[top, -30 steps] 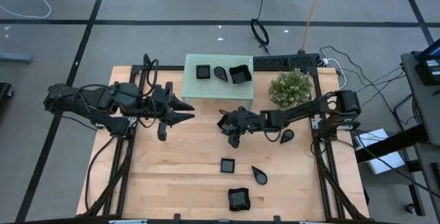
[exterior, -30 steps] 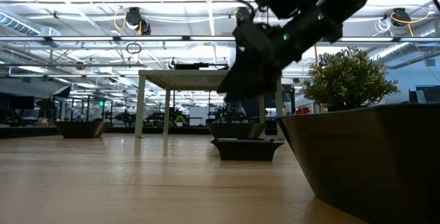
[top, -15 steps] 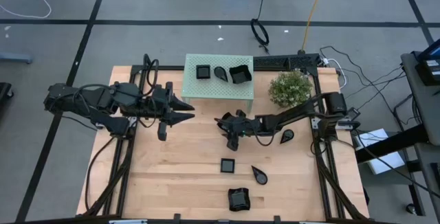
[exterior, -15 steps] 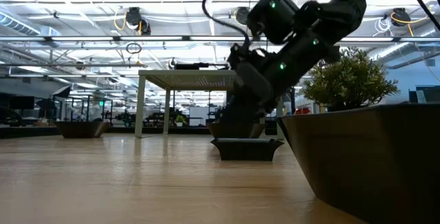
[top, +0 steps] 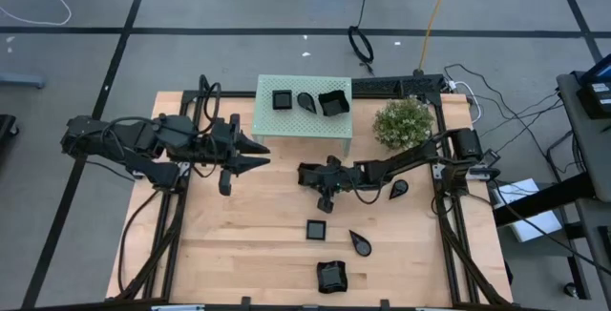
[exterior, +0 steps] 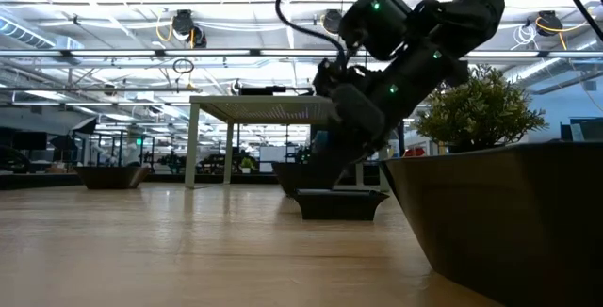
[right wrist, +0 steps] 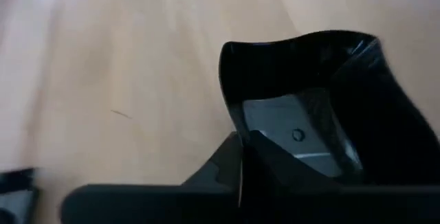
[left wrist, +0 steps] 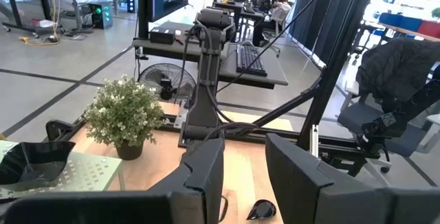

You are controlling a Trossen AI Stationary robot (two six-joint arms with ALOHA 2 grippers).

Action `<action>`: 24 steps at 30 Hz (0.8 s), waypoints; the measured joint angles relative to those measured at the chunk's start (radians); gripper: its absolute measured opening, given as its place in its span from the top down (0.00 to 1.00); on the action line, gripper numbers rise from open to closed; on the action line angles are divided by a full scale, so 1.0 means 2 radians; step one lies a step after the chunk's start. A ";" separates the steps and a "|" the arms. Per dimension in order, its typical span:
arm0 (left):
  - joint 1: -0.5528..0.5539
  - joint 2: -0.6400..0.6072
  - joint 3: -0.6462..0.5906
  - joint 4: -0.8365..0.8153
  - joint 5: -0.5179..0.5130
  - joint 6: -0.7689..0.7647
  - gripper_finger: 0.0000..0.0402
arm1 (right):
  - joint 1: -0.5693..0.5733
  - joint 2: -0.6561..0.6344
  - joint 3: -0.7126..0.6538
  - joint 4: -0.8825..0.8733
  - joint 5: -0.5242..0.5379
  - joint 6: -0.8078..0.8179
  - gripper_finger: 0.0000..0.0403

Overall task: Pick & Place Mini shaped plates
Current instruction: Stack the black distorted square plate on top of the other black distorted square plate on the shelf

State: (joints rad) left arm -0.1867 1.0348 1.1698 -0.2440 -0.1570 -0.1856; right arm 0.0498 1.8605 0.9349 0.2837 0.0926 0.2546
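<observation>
Three mini shaped plates sit on the mint-green stand (top: 304, 120) at the back: a square (top: 283, 99), a teardrop (top: 305, 101) and a curved-rim square (top: 332, 103). More lie flat on the table: a teardrop (top: 398, 189), a small square (top: 316, 228), another teardrop (top: 360, 244) and a curved-rim square (top: 331, 276). My right gripper (top: 309, 173) reaches to mid-table and is shut on another curved-rim plate (right wrist: 344, 93). My left gripper (top: 260, 154) hovers open at the left, nothing between its fingers. My right gripper pinches the plate's raised rim (right wrist: 237, 124) at one side, one finger inside the dish and one outside. The fingers (right wrist: 213, 172) slant down from the table's right. The plate stays low at the tabletop, open side up; whether it is lifted, I cannot tell.
A bushy plant (top: 403, 122) stands at the back right beside the stand. Black frame rails (top: 449, 225) run along both sides of the table. Bare wood lies between the two grippers and across the near left.
My right gripper has moved down onto the curved-rim plate at mid-table, and its fingers have closed on the rim.
</observation>
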 joint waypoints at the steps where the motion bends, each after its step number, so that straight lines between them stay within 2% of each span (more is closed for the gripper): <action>1: 0.000 0.000 0.000 0.000 0.000 0.000 0.72 | 0.002 -0.001 0.000 0.005 -0.008 0.004 0.98; 8: 0.000 -0.001 0.000 0.000 0.000 0.000 0.72 | 0.023 -0.043 0.000 -0.005 -0.025 0.005 1.00; 16: 0.000 -0.001 0.000 0.000 0.000 0.000 0.72 | 0.028 -0.173 -0.001 -0.003 -0.018 -0.037 1.00; 18: 0.000 -0.001 0.000 0.000 0.000 0.003 0.72 | 0.024 -0.209 -0.001 -0.003 0.007 -0.065 1.00; 21: 0.000 -0.001 0.000 0.000 0.000 0.018 0.72 | 0.010 -0.256 0.000 -0.003 0.079 -0.101 1.00; 24: 0.000 -0.001 0.000 0.001 0.000 0.031 0.72 | -0.022 -0.285 0.000 -0.013 0.153 -0.092 1.00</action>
State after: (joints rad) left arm -0.1864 1.0336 1.1698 -0.2420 -0.1574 -0.1240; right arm 0.0054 1.2900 0.9344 0.2569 0.3981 0.0699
